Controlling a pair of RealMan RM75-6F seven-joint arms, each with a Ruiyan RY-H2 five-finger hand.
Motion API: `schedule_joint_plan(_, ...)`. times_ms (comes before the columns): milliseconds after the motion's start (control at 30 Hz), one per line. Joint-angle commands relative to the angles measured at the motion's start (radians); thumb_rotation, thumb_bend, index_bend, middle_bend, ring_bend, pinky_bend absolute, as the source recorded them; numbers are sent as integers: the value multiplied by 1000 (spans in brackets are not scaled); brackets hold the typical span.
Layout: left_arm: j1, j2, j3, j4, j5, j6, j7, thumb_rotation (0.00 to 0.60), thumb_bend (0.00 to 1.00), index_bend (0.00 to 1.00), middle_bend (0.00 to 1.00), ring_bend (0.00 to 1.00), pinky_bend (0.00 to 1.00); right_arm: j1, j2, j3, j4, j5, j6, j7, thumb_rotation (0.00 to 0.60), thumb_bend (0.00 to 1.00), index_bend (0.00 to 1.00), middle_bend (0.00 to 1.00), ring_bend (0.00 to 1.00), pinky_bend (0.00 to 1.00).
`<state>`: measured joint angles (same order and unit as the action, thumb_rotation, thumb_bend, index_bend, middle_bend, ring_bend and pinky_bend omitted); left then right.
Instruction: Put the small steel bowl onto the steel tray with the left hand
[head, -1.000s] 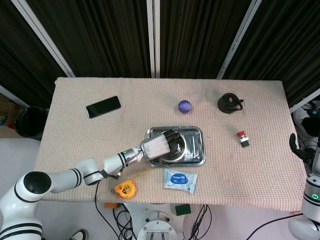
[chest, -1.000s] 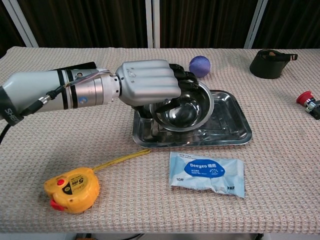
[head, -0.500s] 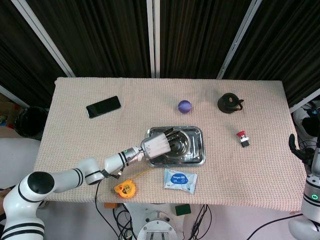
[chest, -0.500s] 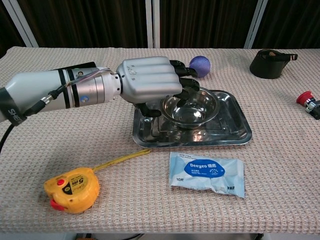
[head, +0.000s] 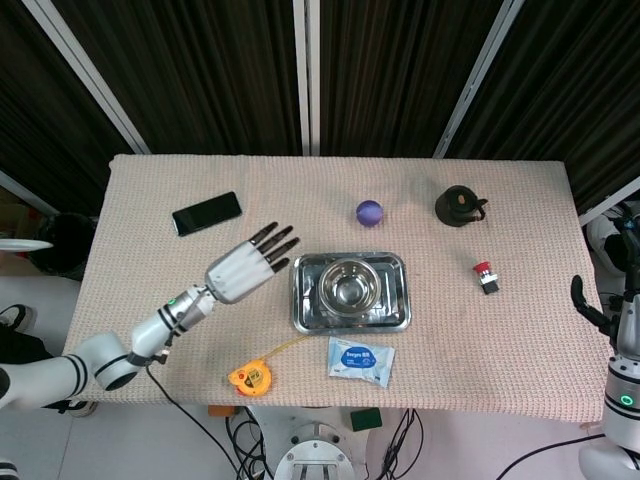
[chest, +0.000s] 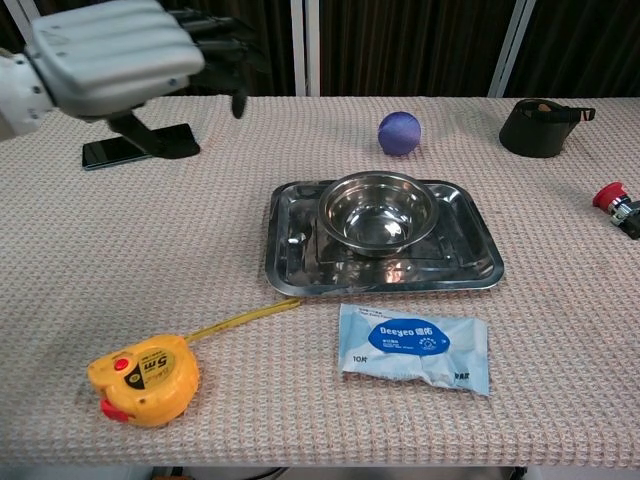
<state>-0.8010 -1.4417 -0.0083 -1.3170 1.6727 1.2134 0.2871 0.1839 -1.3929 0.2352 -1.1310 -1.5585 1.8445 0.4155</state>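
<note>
Now the small steel bowl (chest: 378, 209) sits released in the steel tray (chest: 470, 262), left hand (head: 243, 270) withdrawn, fingers spread empty—task looks done.

Left robot hand (head: 243, 270) released small steel bowl (head: 347, 289), withdrew leftward.

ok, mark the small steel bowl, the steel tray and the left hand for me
small steel bowl (chest: 379, 218), chest view, on its inner bottom.
steel tray (chest: 478, 262), chest view, on its bare right side.
left hand (head: 238, 273), head view, on the back of the hand.
</note>
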Motion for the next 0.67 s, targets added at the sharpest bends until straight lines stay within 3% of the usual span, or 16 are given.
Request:
schedule_joint_plan(33,254,87,64,-54,-148,194,-248,600,128,329,147,22,154,-22,16,-71,3,-11,-82,-55,600,332,0,0,0,0)
schedule_joint_plan(300,528,102,110,92,-225,388,-434,600,38,167,123,22,155,-73,69,-158,-92,81,-284,-272,600,306,0,0,0,0)
schedule_joint_plan(467,582,125,138,130,-199,389,-441,600,37,154,108,21,157,-78,115,-202,-149,128,-419,-308,600,306,0,0,0,0)
schedule_joint_plan(667,631,141,153,152,-180,375,-435,600,37,138,89,21,157,-92,101,-200,-127,111,-396,-279,600,303,0,0,0,0)
